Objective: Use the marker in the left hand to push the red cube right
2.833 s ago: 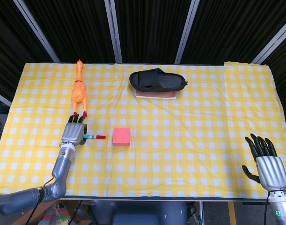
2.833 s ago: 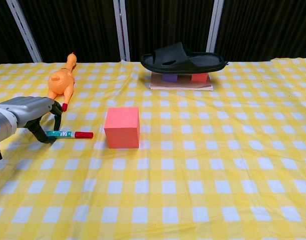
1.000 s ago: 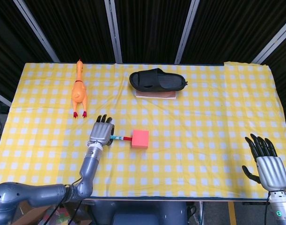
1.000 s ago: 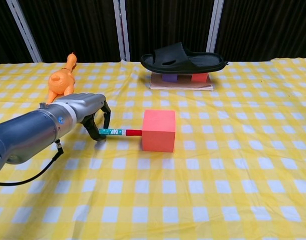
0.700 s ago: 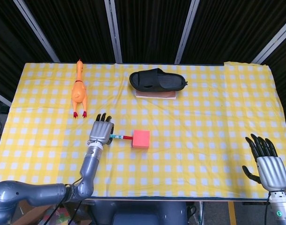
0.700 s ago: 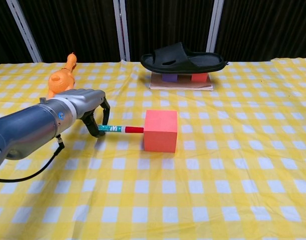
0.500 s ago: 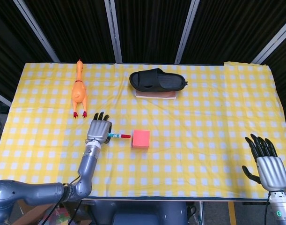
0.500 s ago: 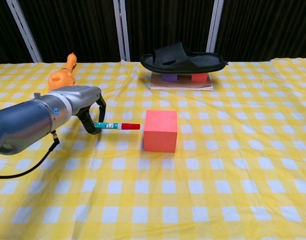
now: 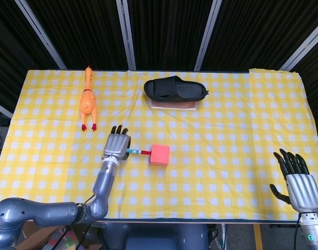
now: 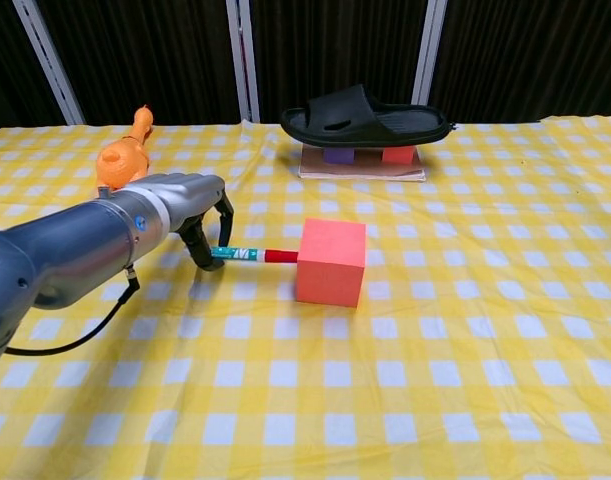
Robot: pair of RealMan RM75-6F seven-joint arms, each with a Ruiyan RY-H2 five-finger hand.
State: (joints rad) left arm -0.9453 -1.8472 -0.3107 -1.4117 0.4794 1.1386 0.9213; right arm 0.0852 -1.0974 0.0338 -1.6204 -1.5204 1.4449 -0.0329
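The red cube (image 9: 160, 155) (image 10: 331, 262) sits on the yellow checked cloth near the table's middle. My left hand (image 9: 116, 143) (image 10: 190, 208) is just left of it and grips a marker (image 9: 138, 152) (image 10: 250, 254) with a teal barrel and red cap, held level and pointing right. The red cap touches the cube's left face. My right hand (image 9: 297, 180) stays at the table's front right corner, fingers spread and holding nothing; only the head view shows it.
A black slipper (image 9: 175, 89) (image 10: 364, 114) rests on small blocks over a flat board at the back centre. An orange rubber chicken (image 9: 88, 101) (image 10: 124, 157) lies at the back left, behind my left hand.
Half a second ago the marker tip stood a little left of the cube; my left hand has since moved right, the cap meets the cube, and the cube has shifted slightly right.
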